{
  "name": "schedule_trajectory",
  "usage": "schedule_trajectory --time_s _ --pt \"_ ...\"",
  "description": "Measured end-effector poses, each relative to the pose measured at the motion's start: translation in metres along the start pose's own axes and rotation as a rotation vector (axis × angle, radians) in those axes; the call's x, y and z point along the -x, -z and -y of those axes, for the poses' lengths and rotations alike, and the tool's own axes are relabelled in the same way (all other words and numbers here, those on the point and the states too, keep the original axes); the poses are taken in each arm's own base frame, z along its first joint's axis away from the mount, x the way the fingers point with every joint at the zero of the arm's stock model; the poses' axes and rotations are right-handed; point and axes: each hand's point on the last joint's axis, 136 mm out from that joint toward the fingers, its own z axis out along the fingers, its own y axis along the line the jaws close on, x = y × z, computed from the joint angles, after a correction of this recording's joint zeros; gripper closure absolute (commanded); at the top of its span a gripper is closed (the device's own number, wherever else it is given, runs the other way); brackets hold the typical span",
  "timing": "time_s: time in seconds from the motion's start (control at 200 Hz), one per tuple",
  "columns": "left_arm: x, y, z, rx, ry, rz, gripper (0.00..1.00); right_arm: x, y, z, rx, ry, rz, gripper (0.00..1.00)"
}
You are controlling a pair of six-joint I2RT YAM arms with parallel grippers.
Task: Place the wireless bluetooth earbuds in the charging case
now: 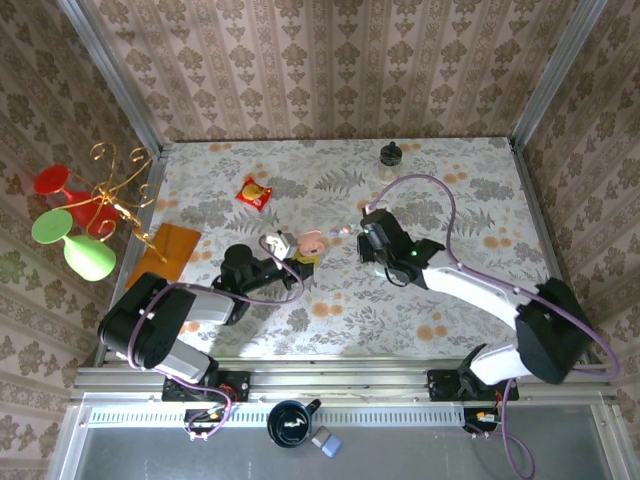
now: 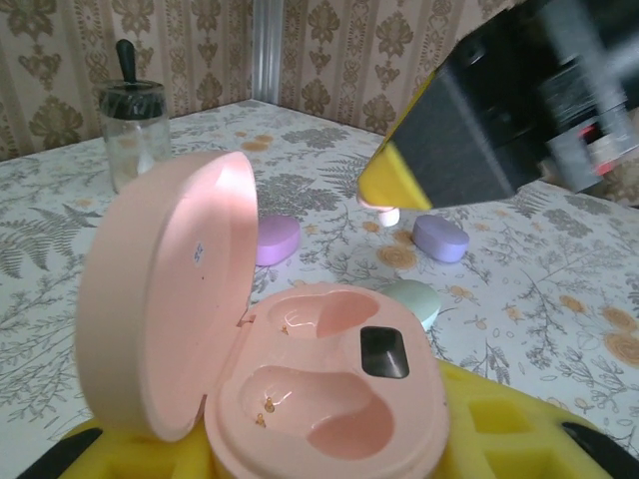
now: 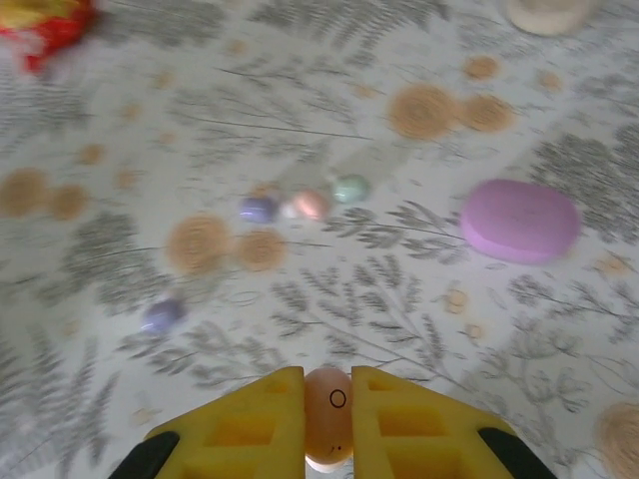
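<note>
Earbud in hand: a pink earbud (image 3: pixel 330 424), small, smooth and rounded like an egg, with a tiny ring mark on its face. It is pinched between the jaws of the right gripper (image 3: pixel 327 387), off the worktop (image 1: pixel 450 170), just right of the pink case (image 2: pixel 329 399).
Its long axis: it seems to run along the fingers, but the yellow pads hide its sides, so this is not certain.
Case: open, with the lid (image 2: pixel 165 299) tipped back on its hinge. Two curved wells lie side by side, both empty, with a dark little window by the far one.
Left gripper (image 1: pixel 288 250): jaws pressed on the case's base, holding it with the wells facing up.
Relation that matters: from the right jaws the case lies to the robot's left and lower, near but apart. The right arm has the earbud, so closing the gap looks like its job, and the left arm only has to steady the case.
Fit: the earbud will probably need turning to match a well.
Loose earbuds (image 3: pixel 312 204): lilac, pink and mint ones lie on the worktop right of the case.
Other cases: a lilac one (image 2: pixel 275 239) and a mint one (image 2: pixel 414 299) lie closed beyond the case.
</note>
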Motion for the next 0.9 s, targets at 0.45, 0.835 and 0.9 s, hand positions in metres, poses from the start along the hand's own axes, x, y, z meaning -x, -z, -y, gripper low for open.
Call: schedule_trajectory --time_s 0.45,0.835,0.9 --pt "-0.004 -0.002 0.030 -0.197 -0.002 -0.009 0.69 0.014 0.056 -0.088 0.555 0.215 0.134 0.84" --pt "0.003 0.001 0.041 -0.263 -0.006 0.013 0.69 0.006 0.051 -0.110 0.646 0.288 0.096 0.84" --pt "0.003 0.001 0.042 -0.265 -0.006 0.013 0.69 0.005 0.049 -0.110 0.647 0.296 0.093 0.84"
